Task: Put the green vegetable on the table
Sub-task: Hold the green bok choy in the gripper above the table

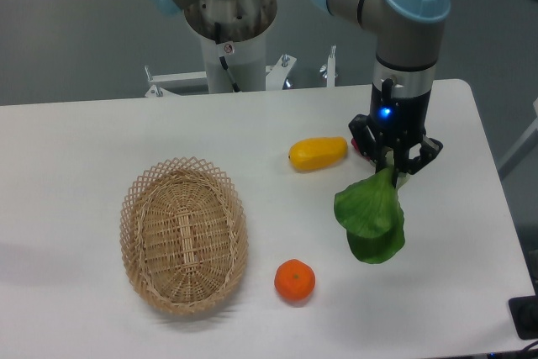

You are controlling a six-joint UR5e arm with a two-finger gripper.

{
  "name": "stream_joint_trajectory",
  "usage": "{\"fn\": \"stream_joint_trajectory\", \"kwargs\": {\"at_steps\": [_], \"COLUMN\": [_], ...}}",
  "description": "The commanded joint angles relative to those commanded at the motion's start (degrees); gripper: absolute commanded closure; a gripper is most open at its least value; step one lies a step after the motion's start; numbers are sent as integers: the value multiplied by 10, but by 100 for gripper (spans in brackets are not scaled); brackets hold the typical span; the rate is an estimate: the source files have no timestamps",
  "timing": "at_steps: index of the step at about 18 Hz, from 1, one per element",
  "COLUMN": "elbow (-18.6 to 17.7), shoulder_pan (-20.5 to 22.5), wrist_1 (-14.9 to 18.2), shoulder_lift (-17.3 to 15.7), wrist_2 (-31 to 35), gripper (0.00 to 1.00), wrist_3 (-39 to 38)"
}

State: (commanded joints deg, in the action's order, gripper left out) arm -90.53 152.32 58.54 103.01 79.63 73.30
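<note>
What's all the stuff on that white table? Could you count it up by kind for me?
Vegetables: 2, a green vegetable in the gripper and a yellow one
Fruit: 1, an orange
Baskets: 1, a wicker basket
Other: 1, a red item partly hidden behind the gripper
Total: 5

One fixed view only, set in front of the bench [252, 132] and raised, looking down and across toward the arm's base [229, 35] at the far edge. Close enough to fill nearly the whole width with the white top; near edge cut off at the bottom, right rounded corner in sight, left side running out of frame. Grey floor visible beyond the far edge. Wicker basket [183, 234] low and left of centre, tool [393, 157] right of centre, upper arm joints cropped by the top border. No second view, so no shared area.
</note>
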Motion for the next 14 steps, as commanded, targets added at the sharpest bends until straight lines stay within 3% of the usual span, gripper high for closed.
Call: {"fn": "stream_joint_trajectory", "kwargs": {"at_steps": [14], "elbow": [-20], "shoulder_pan": [-5], "wrist_1": [-18], "shoulder_lift": [17], "wrist_2": [4], "gripper": [69], "wrist_3": [-3]}}
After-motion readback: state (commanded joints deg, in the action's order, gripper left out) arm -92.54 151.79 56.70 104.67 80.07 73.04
